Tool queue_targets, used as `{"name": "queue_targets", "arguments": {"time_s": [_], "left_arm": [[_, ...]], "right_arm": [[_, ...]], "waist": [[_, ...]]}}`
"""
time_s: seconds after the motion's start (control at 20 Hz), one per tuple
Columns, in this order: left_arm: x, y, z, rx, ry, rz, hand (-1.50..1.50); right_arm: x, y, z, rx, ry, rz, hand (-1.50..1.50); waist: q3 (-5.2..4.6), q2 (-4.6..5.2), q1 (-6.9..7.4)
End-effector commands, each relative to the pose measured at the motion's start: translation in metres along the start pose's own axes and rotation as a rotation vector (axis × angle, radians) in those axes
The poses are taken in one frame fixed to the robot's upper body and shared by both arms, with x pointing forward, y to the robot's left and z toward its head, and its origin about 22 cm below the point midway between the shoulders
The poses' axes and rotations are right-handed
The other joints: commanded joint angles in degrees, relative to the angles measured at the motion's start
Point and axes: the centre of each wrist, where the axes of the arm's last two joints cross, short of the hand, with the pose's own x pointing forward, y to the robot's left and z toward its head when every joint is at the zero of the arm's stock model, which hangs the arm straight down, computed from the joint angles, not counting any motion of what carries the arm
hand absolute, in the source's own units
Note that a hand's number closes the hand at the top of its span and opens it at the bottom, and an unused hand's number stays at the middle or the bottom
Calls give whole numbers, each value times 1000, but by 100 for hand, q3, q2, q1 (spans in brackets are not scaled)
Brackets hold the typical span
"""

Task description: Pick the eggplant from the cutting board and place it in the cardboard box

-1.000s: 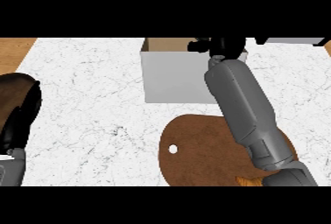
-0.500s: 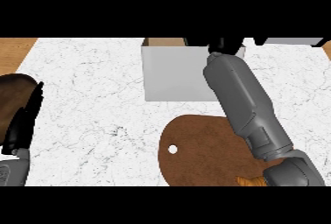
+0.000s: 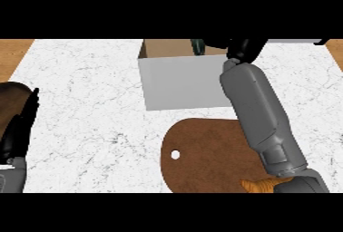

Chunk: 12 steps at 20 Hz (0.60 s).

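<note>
Since a moment ago my right hand (image 3: 242,48) has moved right, toward the cardboard box's right side; I cannot tell its fingers' state, or where the eggplant is. From the head view, my left hand (image 3: 19,129) rests at the left edge, fingers straight, and the cutting board (image 3: 208,154) lies just below the box.

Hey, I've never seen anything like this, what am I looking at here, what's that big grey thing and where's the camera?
The camera sits in a humanoid robot's head, looking steeply down at a marble counter. The grey thing is its right forearm, reaching over a round brown cutting board toward a cardboard box. Its black right hand is at the box's right side; whether it holds anything can't be seen. The left hand rests at the left edge, fingers straight. No eggplant shows on the board. Something small and orange peeks out beside the arm.
</note>
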Motion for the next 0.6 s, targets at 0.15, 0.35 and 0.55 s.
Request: {"name": "queue_targets", "arguments": {"time_s": [0.15,0.35,0.55], "left_arm": [[-9,24,5,19,27,-1,0],[-1,10,6,33,43,-8,0],[-18,0,23,39,33,-10,0]], "right_arm": [[-30,-49,13,-61,13,-104,-150],[-51,-95,23,-71,45,-79,-150],[-68,-146,45,-94,51,-47,-150]], "waist": [[3,-62,-182],[1,-85,-291],[-3,-73,-271]]}}
